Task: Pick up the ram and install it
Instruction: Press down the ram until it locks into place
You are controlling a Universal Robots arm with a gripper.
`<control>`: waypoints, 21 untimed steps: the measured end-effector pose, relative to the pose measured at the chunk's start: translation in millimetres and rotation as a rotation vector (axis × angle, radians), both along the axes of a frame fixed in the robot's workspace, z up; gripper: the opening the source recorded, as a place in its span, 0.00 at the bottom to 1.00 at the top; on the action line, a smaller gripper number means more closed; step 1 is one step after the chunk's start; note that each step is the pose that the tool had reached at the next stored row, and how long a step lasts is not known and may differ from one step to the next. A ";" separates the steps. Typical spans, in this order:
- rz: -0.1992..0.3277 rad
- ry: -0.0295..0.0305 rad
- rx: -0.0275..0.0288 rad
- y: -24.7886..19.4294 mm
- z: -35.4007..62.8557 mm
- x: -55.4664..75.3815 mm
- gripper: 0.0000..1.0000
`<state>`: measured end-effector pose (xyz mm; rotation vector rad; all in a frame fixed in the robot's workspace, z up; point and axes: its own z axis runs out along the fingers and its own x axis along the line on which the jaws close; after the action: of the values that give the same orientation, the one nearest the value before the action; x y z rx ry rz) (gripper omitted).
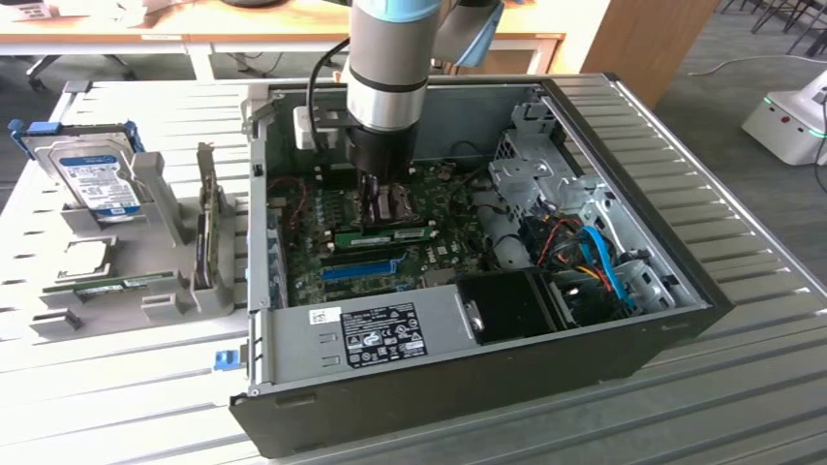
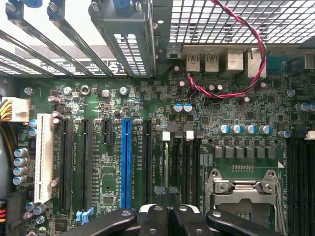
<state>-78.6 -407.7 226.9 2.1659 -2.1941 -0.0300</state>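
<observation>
Open computer case (image 1: 427, 387) on slatted table (image 1: 116, 407), motherboard (image 2: 147, 147) exposed. Arm down inside case, over memory slots (image 2: 179, 162). Gripper (image 1: 376, 205) clenched, fingers (image 2: 170, 216) together, pressing on ram (image 1: 383, 235), which stands upright along slot on board. Ram judged light, stiff, thin, fragile: chips and contacts easily damaged. Best held by long edges near middle; push evenly from top edge.
</observation>
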 end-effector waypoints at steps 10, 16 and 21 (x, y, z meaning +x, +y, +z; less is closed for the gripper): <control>0.000 0.0001 0.0000 0.0 -2.0 0.0 0.10; 0.000 0.0001 -0.0001 0.0 -2.7 0.0 0.10; 0.000 0.0000 0.0000 0.0 -2.8 0.0 0.10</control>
<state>-78.6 -407.7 224.1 2.1660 -2.1940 -0.0300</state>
